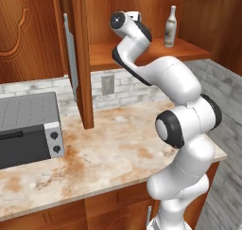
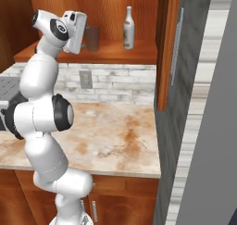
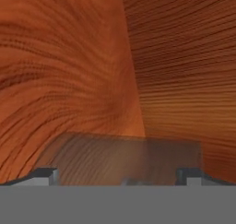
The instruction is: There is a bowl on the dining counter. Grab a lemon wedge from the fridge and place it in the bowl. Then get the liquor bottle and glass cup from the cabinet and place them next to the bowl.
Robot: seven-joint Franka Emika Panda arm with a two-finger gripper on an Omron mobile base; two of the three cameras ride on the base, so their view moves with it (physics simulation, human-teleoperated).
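One liquor bottle [image 2: 128, 28], one glass cup [image 2: 92, 38], one toaster oven [image 1: 28, 128], one wall outlet [image 1: 108, 84].

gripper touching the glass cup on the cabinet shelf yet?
Cannot tell. In the hand view the glass cup sits between the open gripper fingertips, and no gap or contact shows plainly; in the right base view the hand partly hides it.

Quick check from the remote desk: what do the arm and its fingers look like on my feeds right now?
The arm is a chain of glossy white rounded segments with dark, nearly black bands and round caps at the joints. No cables or markings are visible. The hand is a boxy white block. In the hand view the fingers are two small dark grey squared tips.
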